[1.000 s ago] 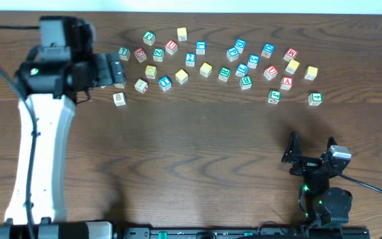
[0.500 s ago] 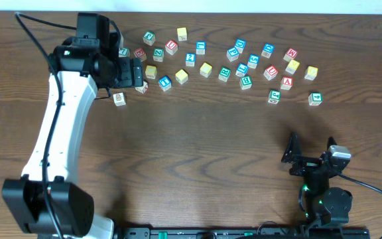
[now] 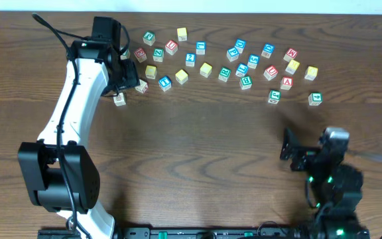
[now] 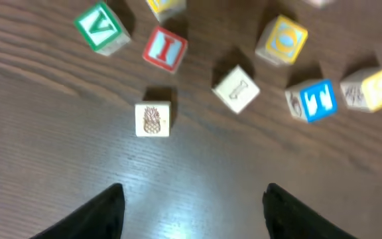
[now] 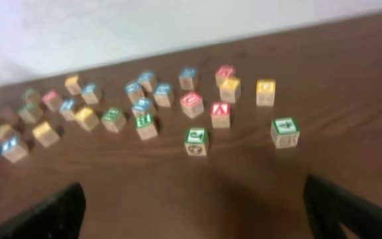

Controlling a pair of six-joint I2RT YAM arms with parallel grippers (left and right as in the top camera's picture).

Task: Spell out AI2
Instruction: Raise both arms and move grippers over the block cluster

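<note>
Evidently nothing is being spelled yet: the A, I and 2 are sitting scattered on the surface, well apart. The left fingers are hanging parted and empty near the I. The right fingers are gaping wide, holding nothing. Neighbouring faces are showing a green V and a pineapple.

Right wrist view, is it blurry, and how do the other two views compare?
Right wrist: soft throughout, the red A barely legible. Left wrist: slight blur, yet the red I reads clearly. Overhead: sharp except for the blurred right arm, and evenly lit.
</note>
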